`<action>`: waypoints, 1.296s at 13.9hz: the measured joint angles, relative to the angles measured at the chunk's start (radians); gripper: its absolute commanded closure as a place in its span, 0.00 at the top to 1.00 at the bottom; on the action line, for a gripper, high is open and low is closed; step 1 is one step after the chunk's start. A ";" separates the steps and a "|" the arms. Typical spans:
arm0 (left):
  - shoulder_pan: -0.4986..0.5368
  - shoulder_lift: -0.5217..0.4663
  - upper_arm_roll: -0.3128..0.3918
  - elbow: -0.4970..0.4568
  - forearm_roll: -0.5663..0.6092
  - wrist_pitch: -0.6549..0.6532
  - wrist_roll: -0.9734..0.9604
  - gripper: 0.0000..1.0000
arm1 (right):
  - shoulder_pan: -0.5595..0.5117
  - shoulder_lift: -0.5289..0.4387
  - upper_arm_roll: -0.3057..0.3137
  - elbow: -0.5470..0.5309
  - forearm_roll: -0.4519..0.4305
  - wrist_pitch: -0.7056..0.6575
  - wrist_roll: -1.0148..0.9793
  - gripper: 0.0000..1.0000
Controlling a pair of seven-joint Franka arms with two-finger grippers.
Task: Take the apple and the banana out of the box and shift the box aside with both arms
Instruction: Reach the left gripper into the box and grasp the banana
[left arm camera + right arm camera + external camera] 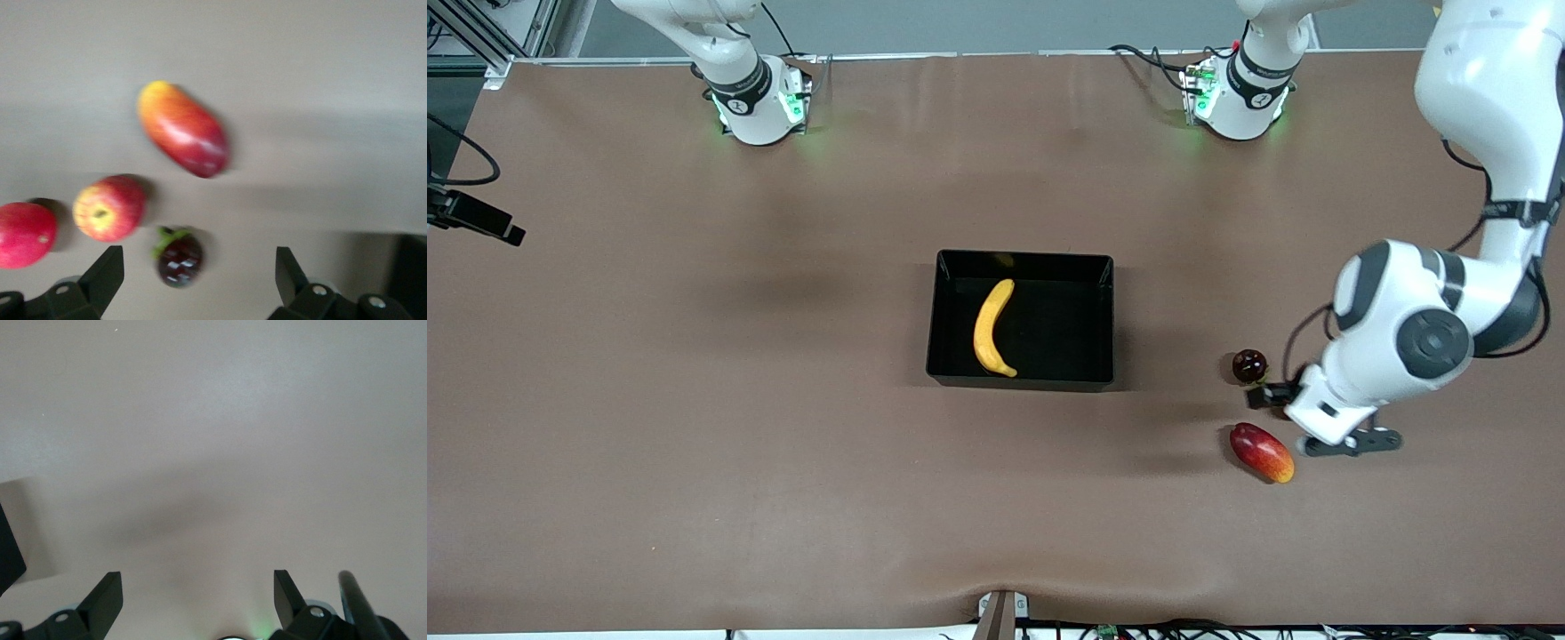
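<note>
The left hand [198, 277], fingers spread and empty, hung over the apple [109, 207], set down toward the tabletop's left-arm end. The banana [992, 327] lay in the box [1021, 380], awaiting removal. The right hand [198, 597] waited, fingers released.

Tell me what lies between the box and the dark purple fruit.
Nothing: in the front view only bare brown table separates the box from the dark purple fruit.

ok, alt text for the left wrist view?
The left tool, open and empty, hangs over brown table with four loose fruits: the streaked red-yellow apple, a plain red round fruit, a dark purple fruit and an elongated red-orange fruit.
</note>
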 measured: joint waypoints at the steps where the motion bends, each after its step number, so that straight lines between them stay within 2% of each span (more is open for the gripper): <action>1: -0.006 -0.007 -0.039 -0.002 0.000 -0.004 -0.028 1.00 | 0.000 0.000 0.000 0.000 0.000 0.000 0.000 1.00; 4: -0.067 -0.006 -0.097 -0.005 0.000 -0.002 -0.130 1.00 | 0.000 0.000 0.000 0.000 0.000 0.000 0.000 1.00; 7: -0.198 0.008 -0.103 0.000 0.000 0.007 -0.254 1.00 | 0.000 0.000 0.000 0.000 0.000 0.000 0.000 1.00; 10: -0.354 0.069 -0.090 0.051 0.014 0.035 -0.387 1.00 | 0.000 0.000 0.000 0.000 0.000 0.000 0.000 1.00; 14: -0.560 0.173 0.034 0.101 0.036 0.169 -0.529 1.00 | -0.001 0.000 0.000 0.000 0.000 0.000 0.000 1.00; 18: -0.697 0.277 0.138 0.130 0.036 0.302 -0.627 1.00 | -0.001 0.001 0.000 0.000 0.000 0.000 0.000 1.00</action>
